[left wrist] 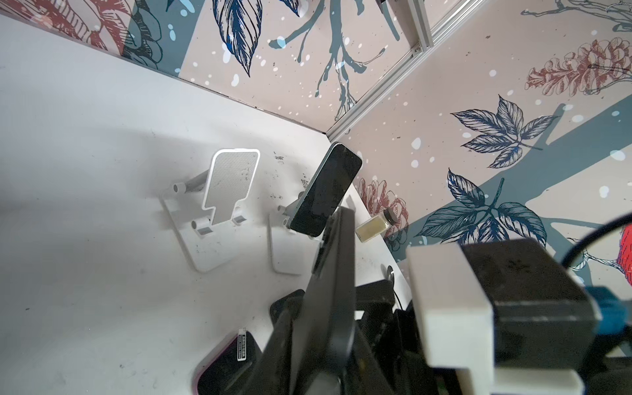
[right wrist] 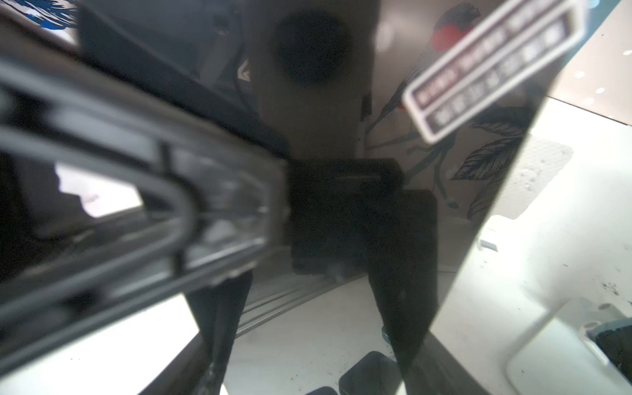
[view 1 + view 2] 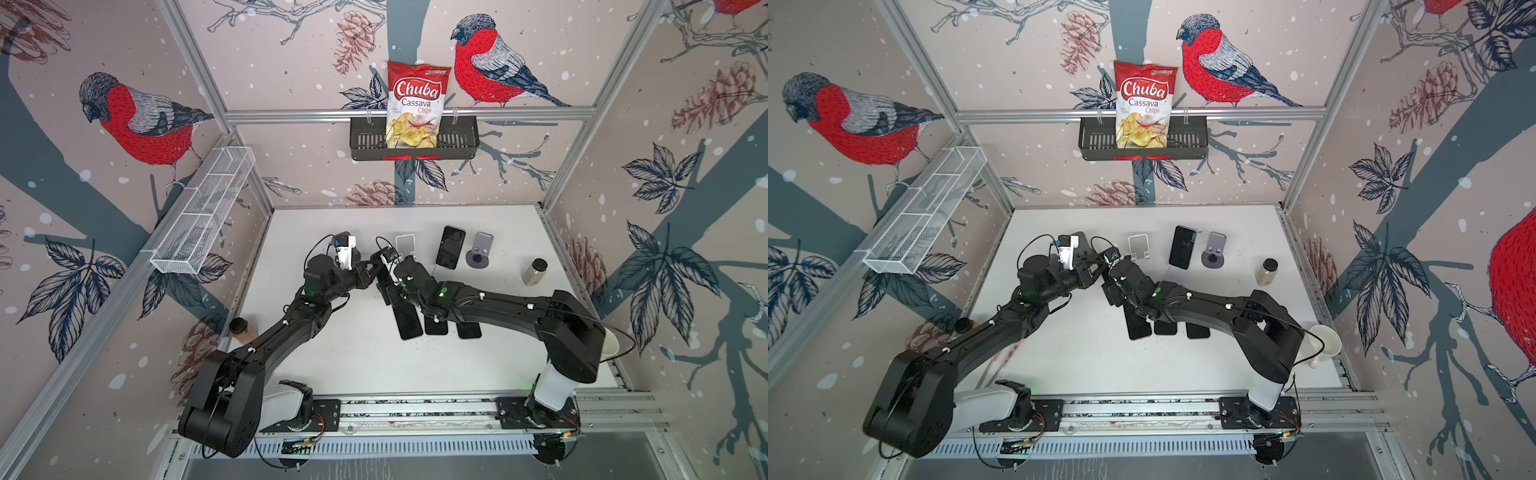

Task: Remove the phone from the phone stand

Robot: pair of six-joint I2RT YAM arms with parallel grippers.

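White table [image 3: 353, 357], centre: left gripper [image 3: 376, 269] closing near dark phone [image 1: 333, 273], right gripper [image 3: 385, 291] clamps its edges. Held off the surface, near white stand [image 1: 227, 184].

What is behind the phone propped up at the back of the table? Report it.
A white stand: its base plate and hinge show beside the phone in the left wrist view. Its backrest is covered by the phone.
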